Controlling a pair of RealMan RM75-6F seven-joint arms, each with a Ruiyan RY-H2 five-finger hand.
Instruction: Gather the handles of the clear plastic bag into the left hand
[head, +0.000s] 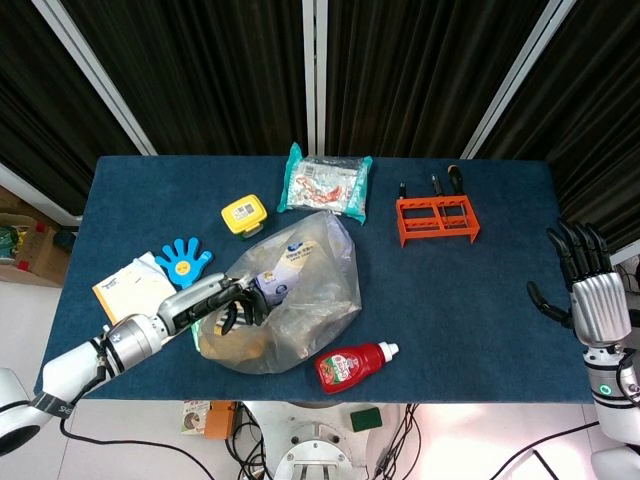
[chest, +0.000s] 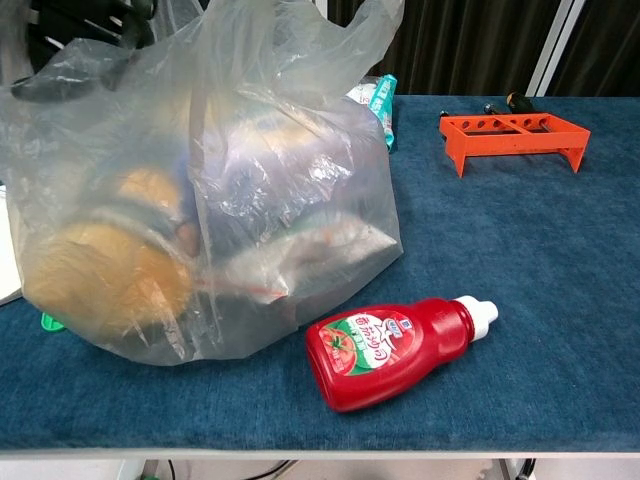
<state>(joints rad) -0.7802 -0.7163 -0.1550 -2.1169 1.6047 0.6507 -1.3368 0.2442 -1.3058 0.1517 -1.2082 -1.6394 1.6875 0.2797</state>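
The clear plastic bag stands near the table's front edge, stuffed with a blue-white box and yellow-brown items. In the chest view the bag fills the left half, with one handle sticking up at the top. My left hand reaches in from the left, its fingers curled into the plastic at the bag's mouth and gripping the left handle. Its dark fingers show through the plastic in the top left of the chest view. My right hand hovers open beyond the table's right edge, fingers spread upward.
A red ketchup bottle lies right in front of the bag. An orange rack stands at the back right. A snack packet, a yellow box, a blue hand-shaped toy and a booklet lie behind and left.
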